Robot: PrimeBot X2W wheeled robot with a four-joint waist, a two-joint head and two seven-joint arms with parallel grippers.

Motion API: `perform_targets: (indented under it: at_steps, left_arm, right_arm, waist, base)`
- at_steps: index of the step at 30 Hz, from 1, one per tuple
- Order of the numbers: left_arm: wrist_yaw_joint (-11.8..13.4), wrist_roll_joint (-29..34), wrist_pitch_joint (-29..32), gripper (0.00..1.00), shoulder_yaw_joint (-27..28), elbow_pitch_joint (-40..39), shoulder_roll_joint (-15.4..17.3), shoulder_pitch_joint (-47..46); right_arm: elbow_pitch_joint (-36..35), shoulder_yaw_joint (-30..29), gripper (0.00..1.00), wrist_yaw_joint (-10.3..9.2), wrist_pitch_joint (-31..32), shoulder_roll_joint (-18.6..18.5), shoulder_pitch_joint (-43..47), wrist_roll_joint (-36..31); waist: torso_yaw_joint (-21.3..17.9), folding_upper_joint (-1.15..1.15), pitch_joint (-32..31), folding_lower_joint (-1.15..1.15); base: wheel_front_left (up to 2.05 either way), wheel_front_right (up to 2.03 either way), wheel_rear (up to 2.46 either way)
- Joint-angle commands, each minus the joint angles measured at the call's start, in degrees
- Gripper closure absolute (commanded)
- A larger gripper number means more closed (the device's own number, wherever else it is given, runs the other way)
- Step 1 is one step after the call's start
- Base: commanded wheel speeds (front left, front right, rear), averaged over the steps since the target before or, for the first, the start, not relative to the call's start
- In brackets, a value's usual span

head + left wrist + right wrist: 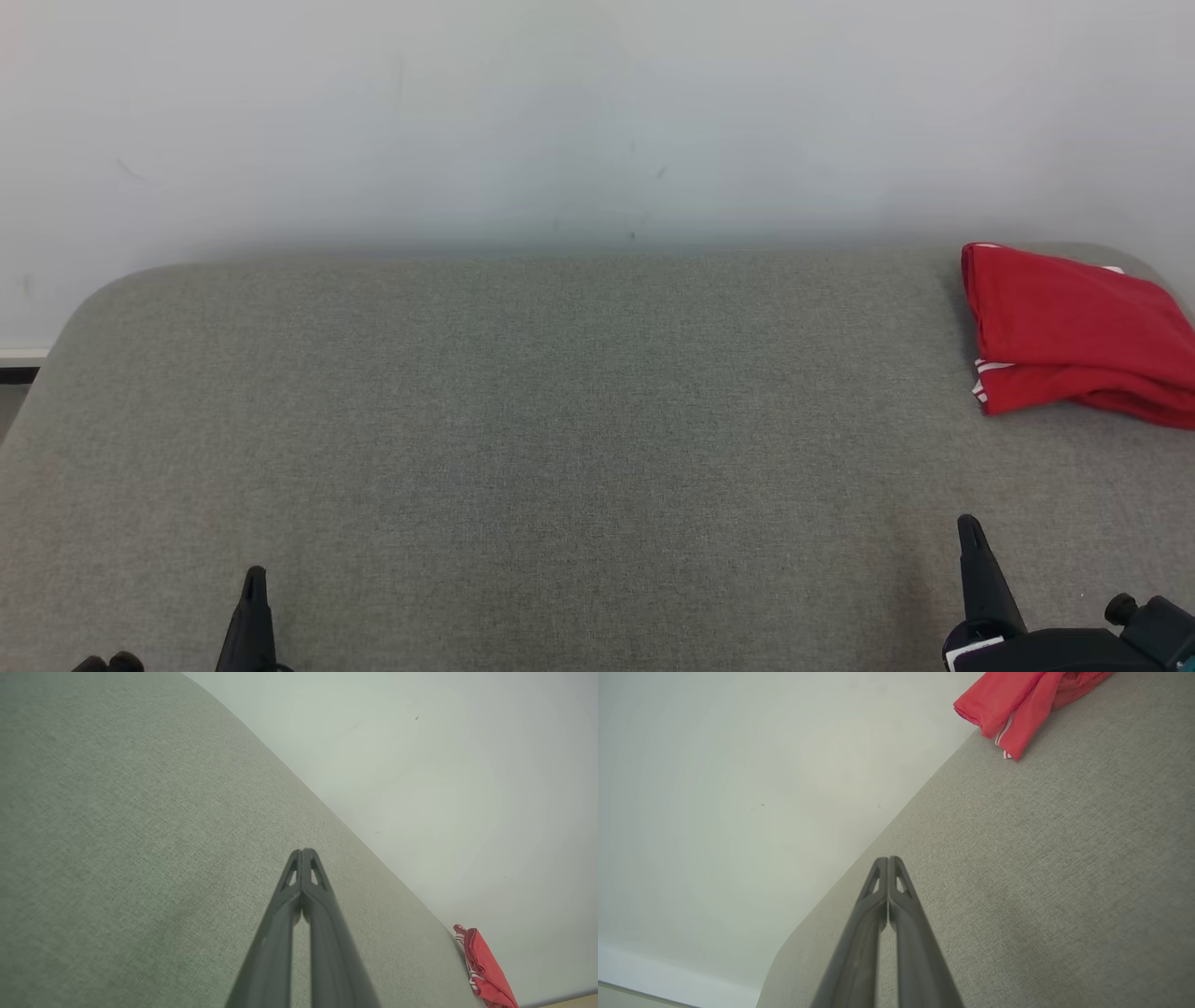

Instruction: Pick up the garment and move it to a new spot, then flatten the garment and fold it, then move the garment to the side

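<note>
Grey woven fabric covers the round-cornered desk (pixel 560 420), which fills the lower two thirds of the head view and ends against a plain white wall (pixel 560 121) across the top of the frame. A red garment (pixel 1074 327) with thin white stripes at its hem lies folded in a loose bundle at the right edge of the frame, in the desk's far right corner close to the wall. Part of it runs out of the picture.

The left fingers (pixel 254 583) rise from the bottom edge at the lower left, and the right fingers (pixel 971 537) stand at the lower right. Both are well apart from the garment, with bare fabric between them.

In the left wrist view, the left fingers (pixel 302 853) are pressed together at the tips over the desk and grip nothing. The garment (pixel 486 970) is a small red shape at the lower right of that frame.

In the right wrist view, the right fingers (pixel 888 861) are likewise closed tip to tip and empty. The garment (pixel 1013 704) sits at the upper right of the frame, on the desk's edge beside the wall.
</note>
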Motion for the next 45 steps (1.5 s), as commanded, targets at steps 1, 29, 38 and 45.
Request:
perform_targets:
  at_steps: [1, 29, 38, 45]
  left_arm:
    - [-0.44, -2.13, 0.36, 1.0, 0.38, -0.47, 0.02, -1.6]
    - [-1.04, -18.75, 4.9, 1.0, 1.75, 0.18, -1.1, -3.64]
    - [-1.32, -23.87, 6.26, 1.0, 2.15, 0.4, -1.45, -4.19]
    - [-1.49, -27.32, 7.22, 1.0, 2.4, 0.54, -1.68, -4.68]
  right_arm:
    - [-0.44, -0.36, 1.0, 0.02, 0.4, -0.48, -1.23, 1.99]
    - [0.53, -2.17, 1.0, 0.03, 4.59, -0.53, -3.41, 18.5]
    - [0.84, -2.81, 1.0, 0.03, 5.92, -0.48, -4.04, 23.49]
    - [1.05, -3.22, 1.0, 0.03, 6.83, -0.42, -4.53, 26.77]
  waist:
    - [-0.01, 0.0, 0.03, 0.0]
    - [-0.23, 0.0, 0.54, 0.0]
    - [-0.3, 0.0, 0.73, 0.0]
    - [-0.36, 0.0, 0.86, 0.0]
  base:
    - [0.0, 0.0, 0.0]
    - [0.0, 0.0, 0.0]
    - [0.0, 0.0, 0.0]
    - [0.0, 0.0, 0.0]
